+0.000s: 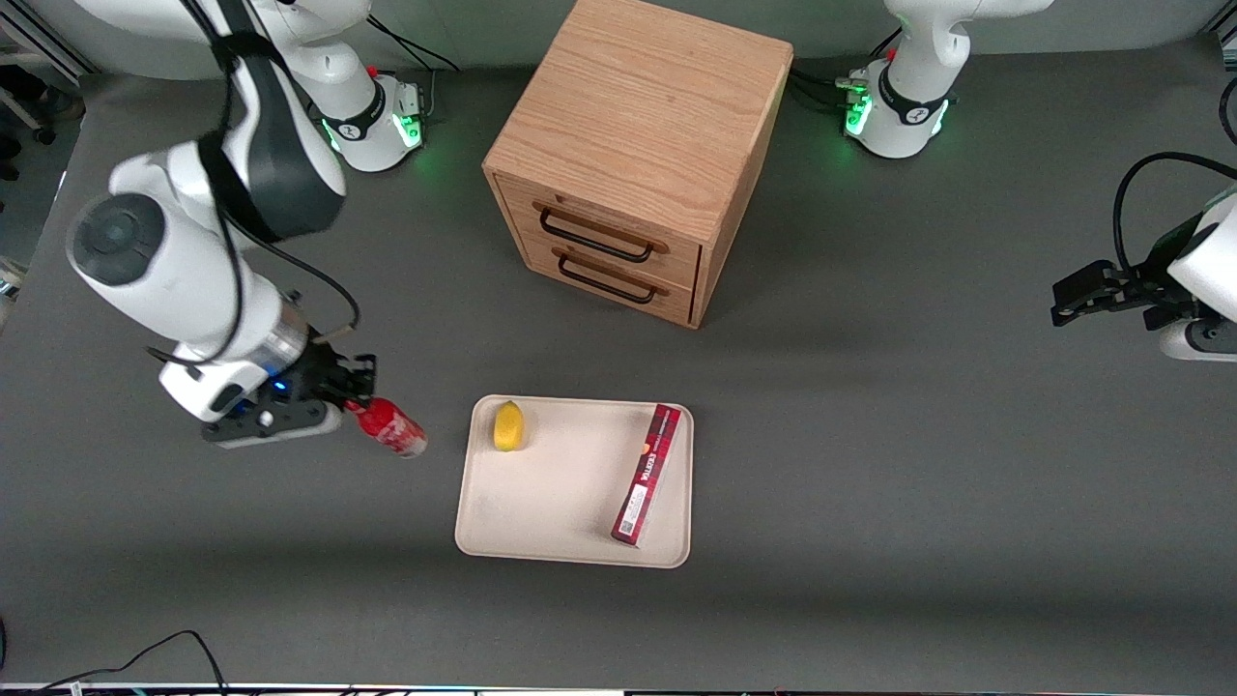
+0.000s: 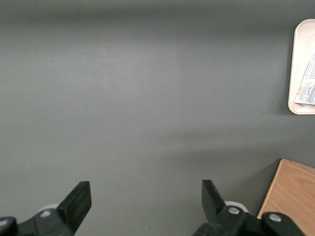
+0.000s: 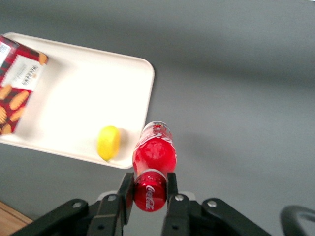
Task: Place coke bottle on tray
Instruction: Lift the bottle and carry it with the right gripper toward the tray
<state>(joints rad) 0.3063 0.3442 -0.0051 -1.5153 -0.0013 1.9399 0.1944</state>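
My right gripper (image 1: 356,401) is shut on the cap end of the red coke bottle (image 1: 391,426), which hangs tilted above the grey table beside the tray, toward the working arm's end. In the right wrist view the bottle (image 3: 153,152) sits between my fingers (image 3: 127,194), its red cap with white script pinched by both pads. The cream-beige tray (image 1: 560,503) lies on the table in front of the drawer cabinet, nearer the front camera; it also shows in the right wrist view (image 3: 78,98). The bottle is beside the tray's rim, not over it.
A yellow lemon (image 1: 508,426) lies in the tray's corner nearest the bottle. A long dark-red biscuit box (image 1: 647,474) lies along the tray's edge toward the parked arm. A wooden two-drawer cabinet (image 1: 628,164) stands farther from the front camera.
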